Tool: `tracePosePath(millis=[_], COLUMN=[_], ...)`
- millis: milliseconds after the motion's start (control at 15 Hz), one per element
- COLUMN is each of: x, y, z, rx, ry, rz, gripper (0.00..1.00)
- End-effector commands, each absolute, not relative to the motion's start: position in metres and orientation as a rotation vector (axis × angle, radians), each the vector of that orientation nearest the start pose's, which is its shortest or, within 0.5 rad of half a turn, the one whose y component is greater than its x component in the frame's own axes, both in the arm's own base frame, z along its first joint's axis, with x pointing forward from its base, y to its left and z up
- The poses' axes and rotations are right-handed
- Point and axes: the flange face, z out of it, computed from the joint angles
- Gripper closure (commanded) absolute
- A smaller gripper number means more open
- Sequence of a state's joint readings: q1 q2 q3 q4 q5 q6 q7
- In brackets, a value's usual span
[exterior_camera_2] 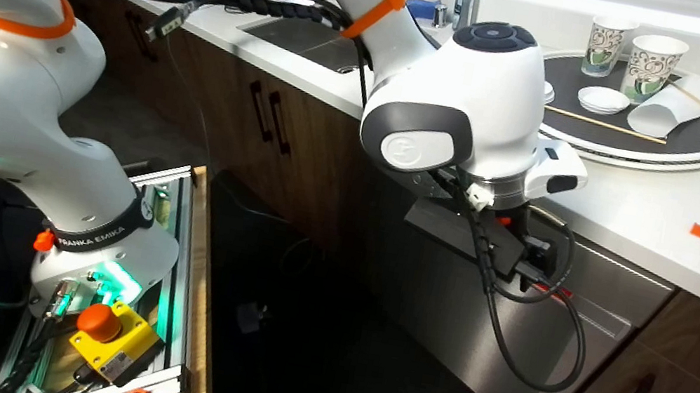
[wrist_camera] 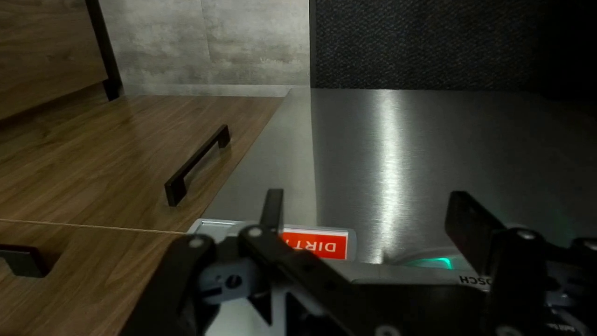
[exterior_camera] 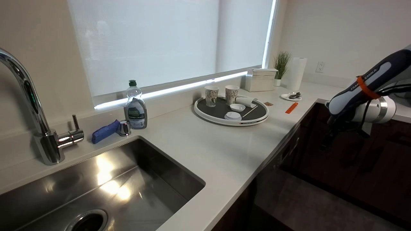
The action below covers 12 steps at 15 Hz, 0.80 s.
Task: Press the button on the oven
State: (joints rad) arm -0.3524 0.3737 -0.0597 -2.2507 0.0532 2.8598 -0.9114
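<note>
Below front edge of bench (exterior_camera: 221,157): steel-fronted appliance (exterior_camera_2: 432,299), BOSCH lettering (wrist_camera: 475,280) and red label (wrist_camera: 326,244) set high on it. In wrist view, pincer (wrist_camera: 366,205) spread wide, facing appliance front; contact with it unclear. On bench, orange strip (exterior_camera: 291,108) near front edge, toward inner corner. Round tray (exterior_camera: 220,113) with two patterned cups (exterior_camera: 211,96) near back edge. Green-capped bottle (exterior_camera: 136,112) upright by back edge, just beyond sink (exterior_camera: 160,186).

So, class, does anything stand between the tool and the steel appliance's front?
Nothing visible does. In the wrist view, the open tool hangs by the steel appliance with no loose object seen between them. A red sign sits on the appliance's front, partly hidden by the tool. I cannot make out a button.
</note>
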Motion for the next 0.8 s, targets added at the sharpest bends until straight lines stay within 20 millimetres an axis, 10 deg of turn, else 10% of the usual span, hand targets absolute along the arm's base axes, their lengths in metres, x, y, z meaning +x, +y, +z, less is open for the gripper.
tracePosePath(millis=[0,467,733], x=[0.531,0.554,0.568], y=[-0.238,-0.25,-0.25], z=[0.202,0.189,0.181], rx=[-3.164,-3.14,-3.105], ry=[-0.77,-0.749,-0.731], rz=[-0.337,-0.455,-0.528], gripper=[0.42,0.95,1.0])
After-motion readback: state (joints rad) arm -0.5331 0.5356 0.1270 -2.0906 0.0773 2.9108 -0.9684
